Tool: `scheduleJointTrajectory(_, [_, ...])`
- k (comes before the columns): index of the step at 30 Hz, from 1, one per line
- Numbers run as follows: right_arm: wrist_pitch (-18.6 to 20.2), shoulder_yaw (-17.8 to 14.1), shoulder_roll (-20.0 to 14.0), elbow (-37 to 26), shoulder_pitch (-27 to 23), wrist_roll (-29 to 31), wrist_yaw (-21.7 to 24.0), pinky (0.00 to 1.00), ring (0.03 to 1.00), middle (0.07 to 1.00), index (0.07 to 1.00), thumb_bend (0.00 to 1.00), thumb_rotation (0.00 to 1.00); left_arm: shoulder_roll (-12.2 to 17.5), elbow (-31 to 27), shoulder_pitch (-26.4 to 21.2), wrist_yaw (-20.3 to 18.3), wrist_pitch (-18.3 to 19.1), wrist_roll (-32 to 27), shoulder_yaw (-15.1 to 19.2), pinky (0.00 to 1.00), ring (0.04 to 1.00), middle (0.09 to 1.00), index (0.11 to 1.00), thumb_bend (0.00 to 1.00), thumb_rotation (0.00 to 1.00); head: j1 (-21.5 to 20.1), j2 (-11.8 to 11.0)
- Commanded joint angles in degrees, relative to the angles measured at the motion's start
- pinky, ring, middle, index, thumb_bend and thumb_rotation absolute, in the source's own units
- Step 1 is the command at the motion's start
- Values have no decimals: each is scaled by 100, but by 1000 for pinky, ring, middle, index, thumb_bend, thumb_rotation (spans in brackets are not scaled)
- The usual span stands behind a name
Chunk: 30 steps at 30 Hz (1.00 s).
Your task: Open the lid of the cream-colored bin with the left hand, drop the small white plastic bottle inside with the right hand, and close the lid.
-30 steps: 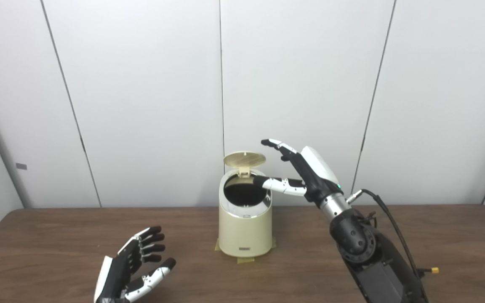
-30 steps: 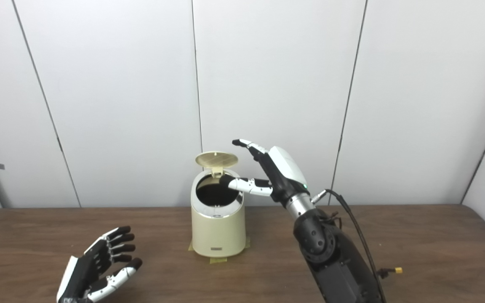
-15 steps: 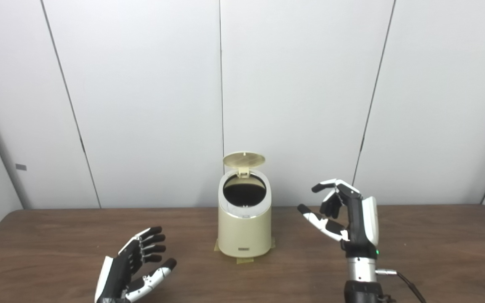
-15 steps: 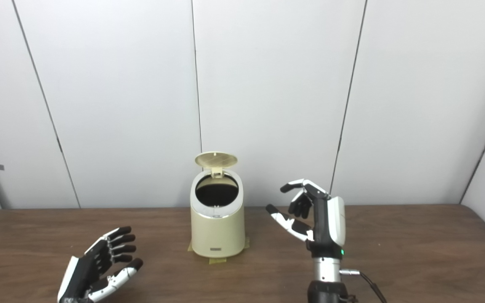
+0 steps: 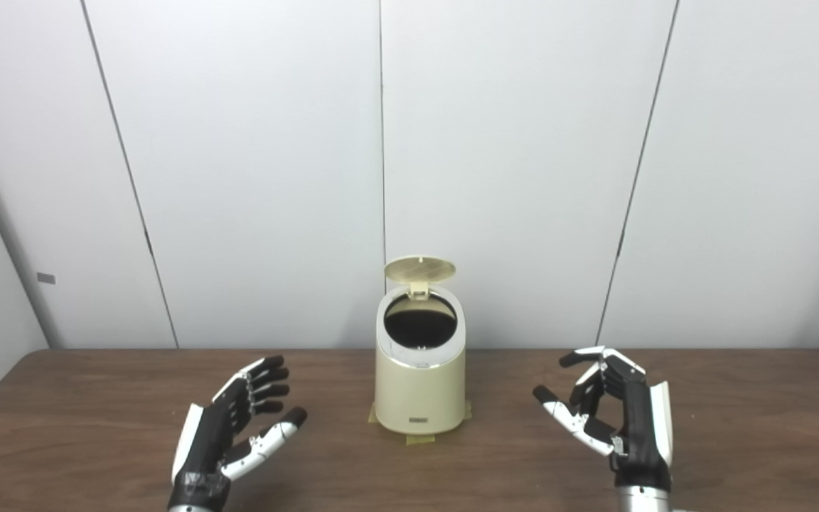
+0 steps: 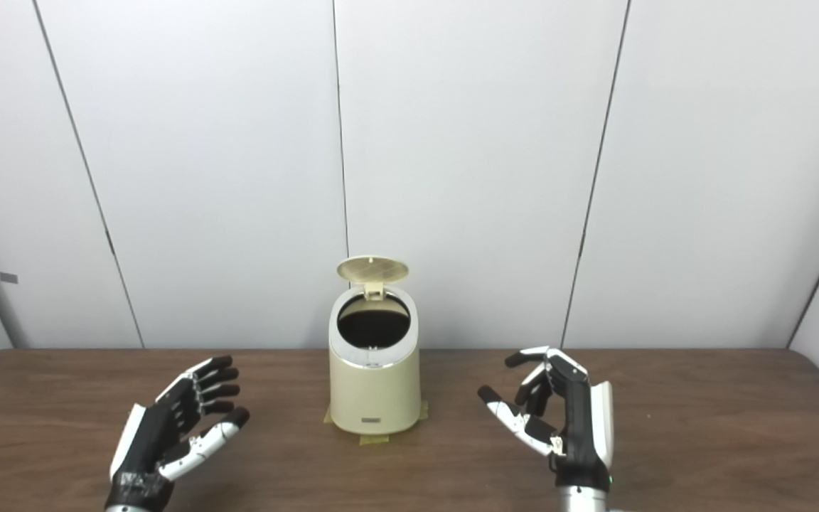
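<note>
Left eye view: the cream-colored bin (image 5: 420,384) sits mid-bench (image 5: 61,419) on yellowish tape (image 5: 420,439), lid (image 5: 419,268) flipped up at the back, dark mouth showing. Left robot hand (image 5: 235,427) is spread and empty near the front-left. Right eye view: right robot hand (image 6: 559,419) is front-right, fingers loosely curled apart, holding nothing. Can't spot the bottle anywhere.

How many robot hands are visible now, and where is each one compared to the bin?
2. The left hand hovers open over the table to the left of the bin; the right hand hovers open to its right. Neither touches the bin or holds anything.
</note>
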Motion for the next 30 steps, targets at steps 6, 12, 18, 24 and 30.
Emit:
scheduleJointTrajectory(6, [-177,-10,-60,-172,143,101,219,127,173,241,471,490,145,228,-429,-913,-207,219,43,-104,749,820,876,905,788,377,73,-36])
scheduleJointTrajectory(12, [90,37,-120,-362,316,731,1136,332,396,464,487,488,155,402,-471,-1516,-425,599,191,-253,747,867,909,928,788,358,119,-49])
scheduleJointTrajectory(18, [538,46,-265,-584,373,730,1788,493,587,644,498,488,170,486,-326,-2065,-588,893,381,-436,802,901,929,934,841,342,159,-65])
scheduleJointTrajectory(24, [622,-40,-327,-593,335,719,2022,503,597,658,498,489,171,573,-23,-2527,-715,912,656,-652,758,906,929,918,864,320,189,-93])
scheduleJointTrajectory(30, [887,-94,-330,-723,303,669,2164,522,623,671,498,489,175,699,433,-2954,-827,771,1040,-959,750,918,932,912,886,409,165,-103])
